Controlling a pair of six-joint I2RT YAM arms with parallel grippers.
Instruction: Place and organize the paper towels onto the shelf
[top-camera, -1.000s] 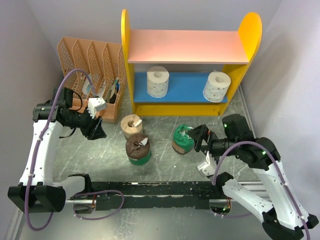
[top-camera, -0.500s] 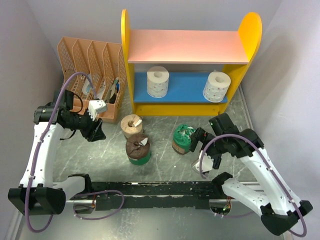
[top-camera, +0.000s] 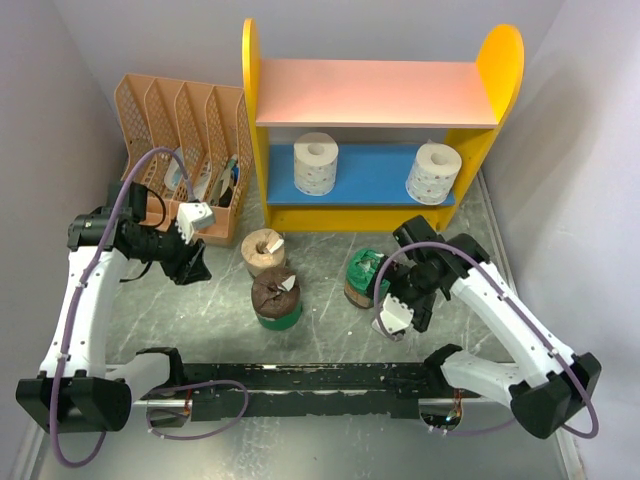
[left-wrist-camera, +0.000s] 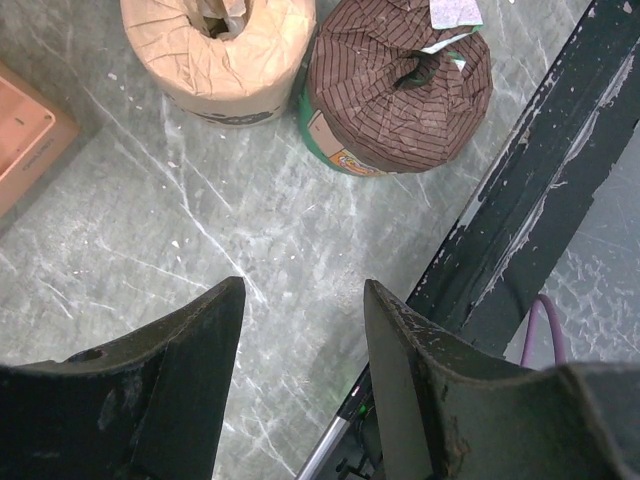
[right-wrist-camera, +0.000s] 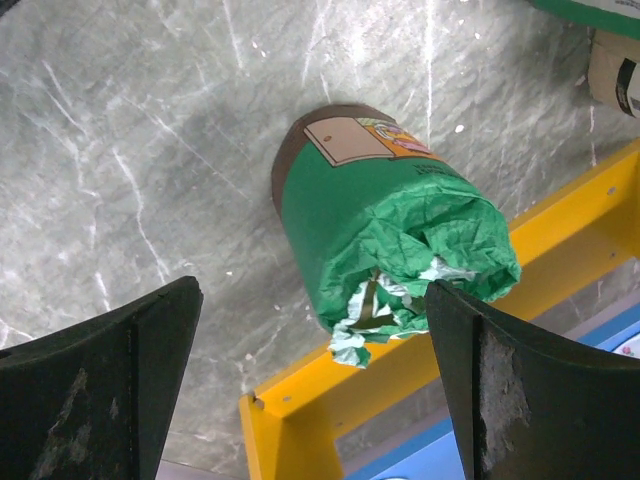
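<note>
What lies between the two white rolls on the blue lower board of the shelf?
Nothing: in the top external view, only bare blue board shows between the left white roll and the right white roll.

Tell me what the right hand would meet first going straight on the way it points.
Most likely the green-wrapped roll, off-centre toward the right finger in the right wrist view; the shelf's yellow base lies beyond it.
</note>
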